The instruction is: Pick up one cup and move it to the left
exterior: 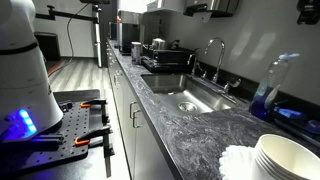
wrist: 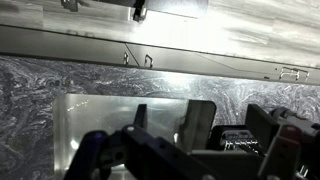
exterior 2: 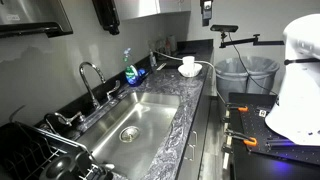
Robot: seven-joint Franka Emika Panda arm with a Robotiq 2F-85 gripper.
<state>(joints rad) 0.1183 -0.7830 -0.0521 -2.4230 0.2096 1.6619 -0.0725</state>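
White paper cups (exterior: 290, 155) stand nested at the near end of the dark marbled counter (exterior: 200, 135). They also show small at the counter's far end in an exterior view (exterior 2: 188, 64). I cannot make out a single separate cup. My gripper (wrist: 232, 125) shows in the wrist view and small at the top of an exterior view. It hangs high over the sink (wrist: 110, 130), far from the cups. Its two dark fingers are apart with nothing between them. The cups are out of the wrist view.
White ruffled paper filters (exterior: 240, 160) lie beside the cups. A steel sink (exterior: 190, 95) with a faucet (exterior: 212, 50) sits mid-counter. A blue soap bottle (exterior: 268, 92) stands by the wall. A dish rack (exterior 2: 45, 155) is beyond the sink. Cabinet handles (wrist: 147, 60) line the counter front.
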